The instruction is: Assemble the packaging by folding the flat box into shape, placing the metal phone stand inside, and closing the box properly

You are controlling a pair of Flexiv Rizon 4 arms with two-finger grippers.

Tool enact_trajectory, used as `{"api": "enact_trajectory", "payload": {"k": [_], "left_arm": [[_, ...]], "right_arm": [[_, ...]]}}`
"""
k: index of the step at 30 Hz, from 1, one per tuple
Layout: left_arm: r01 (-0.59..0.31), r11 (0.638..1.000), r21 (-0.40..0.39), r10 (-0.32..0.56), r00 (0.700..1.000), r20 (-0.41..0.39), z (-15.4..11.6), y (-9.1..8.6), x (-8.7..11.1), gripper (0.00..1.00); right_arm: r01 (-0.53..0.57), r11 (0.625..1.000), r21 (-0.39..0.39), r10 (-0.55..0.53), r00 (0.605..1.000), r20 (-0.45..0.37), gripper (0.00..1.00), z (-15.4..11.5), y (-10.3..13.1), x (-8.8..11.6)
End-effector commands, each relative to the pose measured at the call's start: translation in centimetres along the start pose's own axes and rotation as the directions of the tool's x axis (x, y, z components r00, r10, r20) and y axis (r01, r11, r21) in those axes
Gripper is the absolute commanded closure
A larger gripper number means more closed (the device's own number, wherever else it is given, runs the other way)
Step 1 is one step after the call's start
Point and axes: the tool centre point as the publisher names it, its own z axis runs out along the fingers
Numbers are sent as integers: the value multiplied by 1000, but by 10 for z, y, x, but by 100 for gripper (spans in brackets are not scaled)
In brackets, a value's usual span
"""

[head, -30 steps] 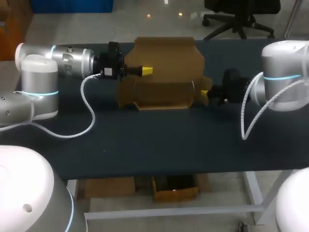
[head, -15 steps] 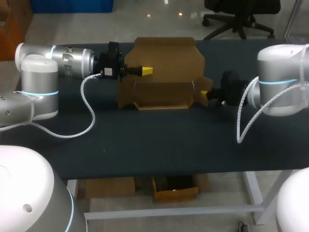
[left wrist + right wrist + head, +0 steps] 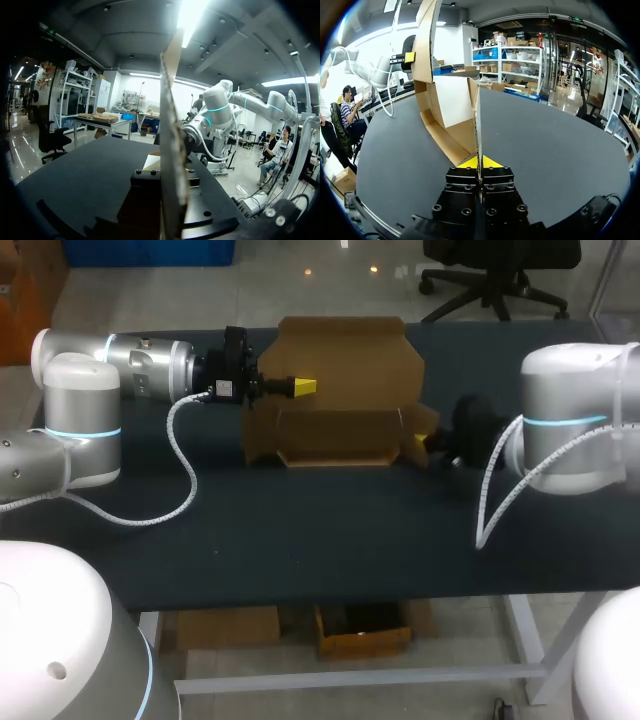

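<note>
Left gripper point(image 3: 303, 387): clamped on box point(image 3: 345, 360) at its left edge; hold steady.
Right gripper point(image 3: 480, 163): pinching box's right flap point(image 3: 478, 117); fold inward squarely.

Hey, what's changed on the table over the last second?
The right arm swung inward toward the box. The right claw, shut on the side flap, nudged it slightly inward. The left claw stayed clamped on the upright lid, and the box itself did not shift.
</note>
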Motion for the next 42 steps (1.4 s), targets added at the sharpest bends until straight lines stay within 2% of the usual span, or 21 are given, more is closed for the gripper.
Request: {"api": "enact_trajectory", "payload": {"k": [1, 4, 6, 12, 27, 35, 37, 42], "left_arm": [[0, 1000, 0, 0, 1000, 0, 0, 3, 0, 100], [0, 1000, 0, 0, 1000, 0, 0, 3, 0, 100], [0, 1000, 0, 0, 1000, 0, 0, 3, 0, 100], [0, 1000, 0, 0, 1000, 0, 0, 3, 0, 100], [0, 1000, 0, 0, 1000, 0, 0, 3, 0, 100], [0, 1000, 0, 0, 1000, 0, 0, 3, 0, 100], [0, 1000, 0, 0, 1000, 0, 0, 3, 0, 100], [0, 1000, 0, 0, 1000, 0, 0, 3, 0, 100]], "right_arm": [[-1, 1000, -10, 1, 999, 35, 99, -1, -2, 9], [-8, 1000, -9, 9, 999, 49, 94, -2, -3, 13], [-15, 1000, -6, 15, 998, 59, 84, -2, -3, 15], [-36, 999, -8, 37, 996, 84, 79, -2, -4, 19], [-62, 998, -10, 63, 990, 126, 76, 3, 1, 34], [-75, 997, -8, 76, 987, 140, 71, 9, 5, 43], [-78, 997, -7, 78, 987, 144, 67, 11, 6, 45], [-84, 996, -4, 83, 984, 156, 67, 15, 9, 51]]}}
